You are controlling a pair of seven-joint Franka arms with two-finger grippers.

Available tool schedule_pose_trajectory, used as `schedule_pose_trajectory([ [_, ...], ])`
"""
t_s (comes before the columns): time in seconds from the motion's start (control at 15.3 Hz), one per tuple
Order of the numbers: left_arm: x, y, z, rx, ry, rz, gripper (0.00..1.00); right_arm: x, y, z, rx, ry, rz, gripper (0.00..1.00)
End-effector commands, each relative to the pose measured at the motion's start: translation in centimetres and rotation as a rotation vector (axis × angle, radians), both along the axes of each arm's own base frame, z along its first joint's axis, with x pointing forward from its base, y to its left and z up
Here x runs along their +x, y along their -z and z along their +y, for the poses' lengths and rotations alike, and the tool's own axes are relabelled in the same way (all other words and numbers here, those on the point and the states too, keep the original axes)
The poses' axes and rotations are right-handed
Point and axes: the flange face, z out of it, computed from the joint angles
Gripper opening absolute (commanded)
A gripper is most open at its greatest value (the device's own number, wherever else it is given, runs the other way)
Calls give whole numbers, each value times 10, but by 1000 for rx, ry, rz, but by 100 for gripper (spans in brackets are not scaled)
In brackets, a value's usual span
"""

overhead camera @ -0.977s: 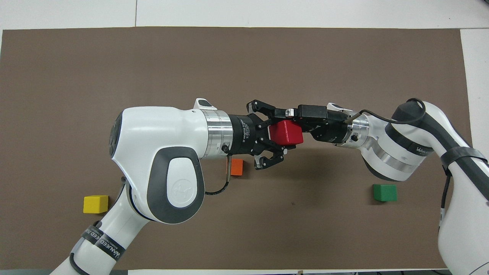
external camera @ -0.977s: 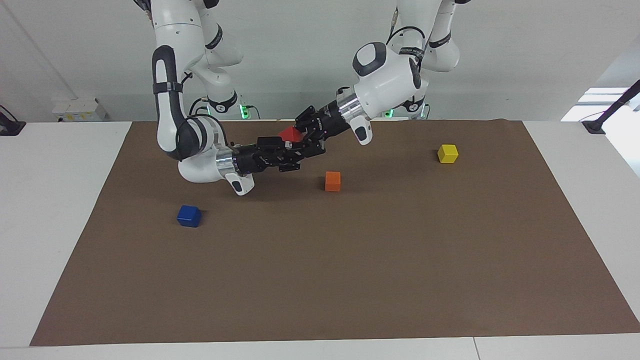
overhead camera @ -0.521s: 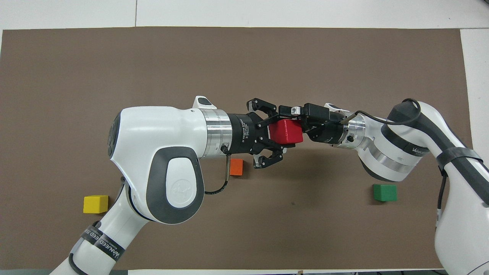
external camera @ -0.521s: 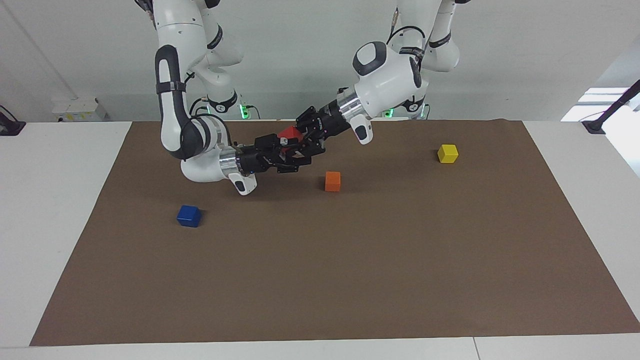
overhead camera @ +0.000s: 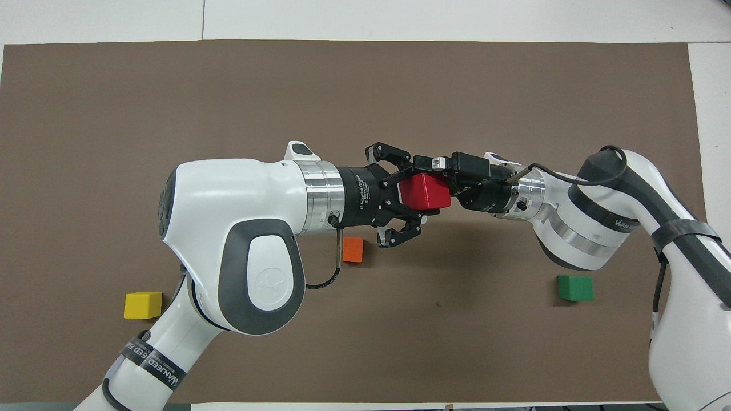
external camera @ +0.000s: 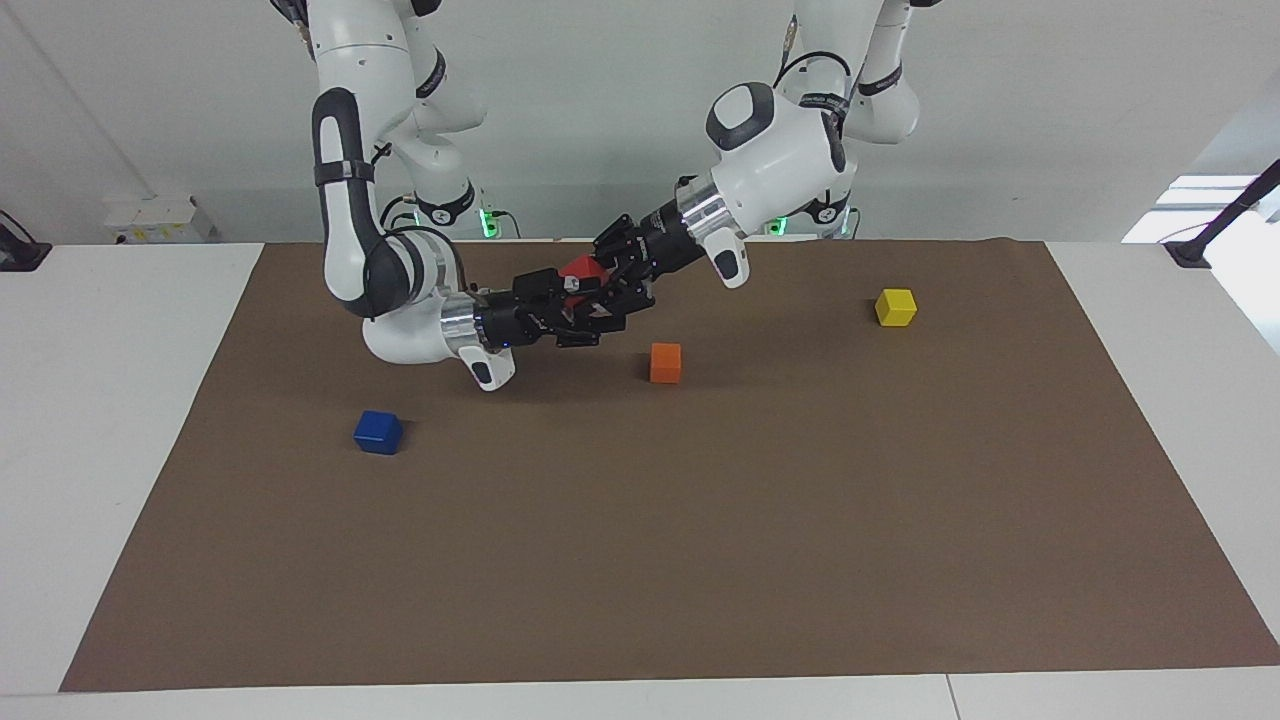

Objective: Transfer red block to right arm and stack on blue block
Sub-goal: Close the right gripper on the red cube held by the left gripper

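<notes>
The red block [overhead camera: 425, 191] [external camera: 580, 268] hangs in the air above the brown mat, between both grippers. My left gripper [overhead camera: 408, 197] [external camera: 603, 283] is shut on it from the left arm's end of the table. My right gripper [overhead camera: 435, 181] [external camera: 572, 300] meets it from the right arm's end, open. One of its fingers [overhead camera: 423, 162] lies along the block's top edge in the overhead view, and the other is hidden beneath it. The blue block [external camera: 378, 432] rests on the mat toward the right arm's end. In the overhead view the right arm hides it.
An orange cube [external camera: 665, 362] [overhead camera: 353, 249] sits on the mat below the left wrist. A yellow cube [external camera: 895, 307] [overhead camera: 143, 305] lies toward the left arm's end. A green cube [overhead camera: 575, 287] lies near the right arm's base. The brown mat [external camera: 700, 550] covers the table.
The two grippers and the red block between them have drifted slightly, still together. The right arm's wrist has barely moved.
</notes>
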Motion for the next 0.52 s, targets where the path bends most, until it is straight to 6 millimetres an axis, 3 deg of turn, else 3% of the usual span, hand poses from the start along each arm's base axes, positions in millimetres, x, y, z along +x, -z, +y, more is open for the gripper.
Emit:
schedule_pose_trajectory([
  [0.0, -3, 1, -2, -3, -8, -12, 0, 4, -8, 18, -8, -15, 8, 100],
  [0.46, 0, 2, 0, -2, -26, -21, 0, 4, 4, 11, -20, -8, 21, 100],
])
